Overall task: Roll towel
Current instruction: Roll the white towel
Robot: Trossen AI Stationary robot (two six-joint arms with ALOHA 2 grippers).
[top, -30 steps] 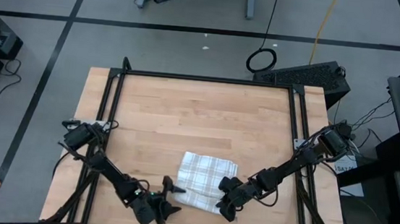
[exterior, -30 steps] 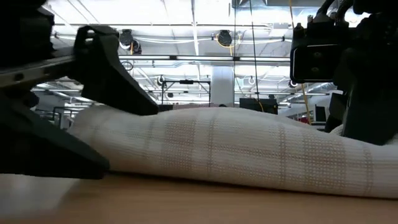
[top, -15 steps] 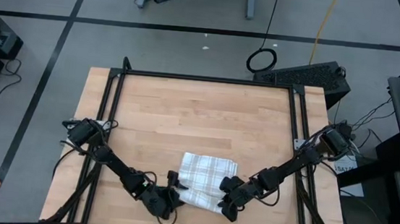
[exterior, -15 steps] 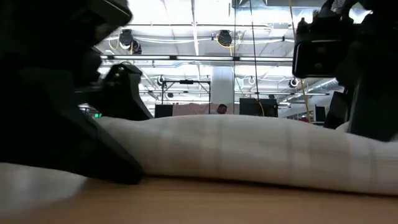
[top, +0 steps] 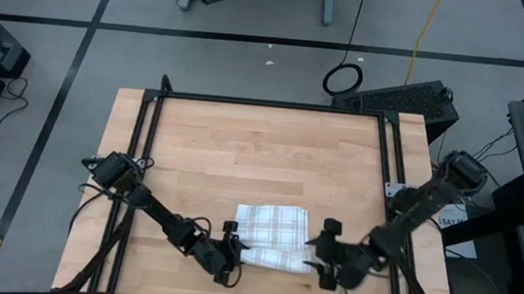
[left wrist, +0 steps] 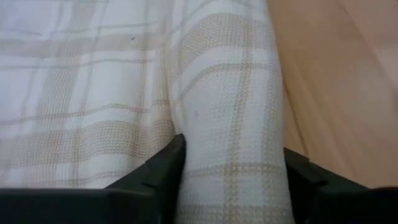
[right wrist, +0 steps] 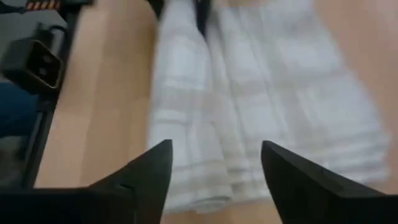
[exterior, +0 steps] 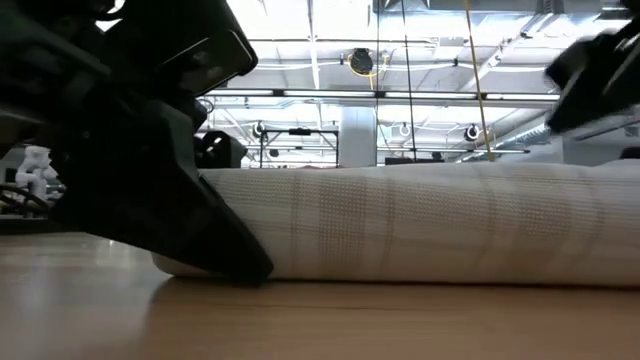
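The towel [top: 272, 232], white with a faint plaid check, lies on the wooden table near its front edge. Its near part is wound into a roll [exterior: 430, 225] that runs left to right along the table. My left gripper [top: 236, 254] is shut on the roll's left end and shows as a dark mass in the low view [exterior: 150, 150]. My right gripper [top: 321, 254] hovers open just off the towel's right end, above the table, with nothing between its fingers [right wrist: 214, 174]. The flat part of the towel [left wrist: 74, 93] lies beyond the roll. My left gripper pinches the roll's left end [left wrist: 208, 155] between its two fingers [left wrist: 158, 177], one on each side of the roll. The fingers slant down from the table's left and lie along the roll. The roll rests on the table.
Bare wood [top: 262, 147] stretches across the far half of the table. Black frame rails [top: 144, 137] run along the table's left, right and far sides. A black keyboard-like box [top: 399, 97] sits beyond the far right corner, off the table.
My right gripper has opened, let go of the towel, risen and drawn back toward the table's right edge. My left gripper has slid right against the towel, rolled, and narrowed onto the roll's left end. The towel's humped near part has become an even roll.
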